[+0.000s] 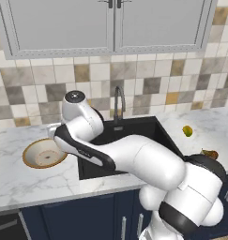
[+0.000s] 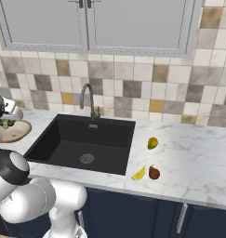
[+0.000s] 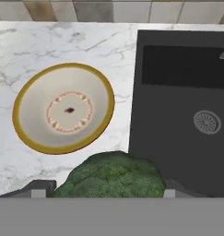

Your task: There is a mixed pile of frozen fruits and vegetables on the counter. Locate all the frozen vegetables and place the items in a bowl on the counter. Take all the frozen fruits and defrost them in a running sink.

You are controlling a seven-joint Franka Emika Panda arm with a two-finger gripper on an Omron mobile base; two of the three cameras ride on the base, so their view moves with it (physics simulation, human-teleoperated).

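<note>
The arm bends low and reaches left across the front of the sink [image 1: 134,136], its hand above the counter [image 1: 21,183] near the bowl [image 1: 44,153], which sits left of the basin. The claw [image 3: 102,191] holds the broccoli [image 3: 111,177] between its two tips, a rounded lump (no clear long axis). Right of the sink, the yellow-green fruit [image 2: 152,143] lies mid-counter, while the slim yellow piece [image 2: 139,174] and brown pear [image 2: 154,172] sit side by side near the front edge.

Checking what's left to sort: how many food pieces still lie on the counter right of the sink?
3: a yellow-green fruit nearest the wall, a slim yellow piece by the front edge, and a brown pear right beside it. The broccoli is in the hand.
</note>
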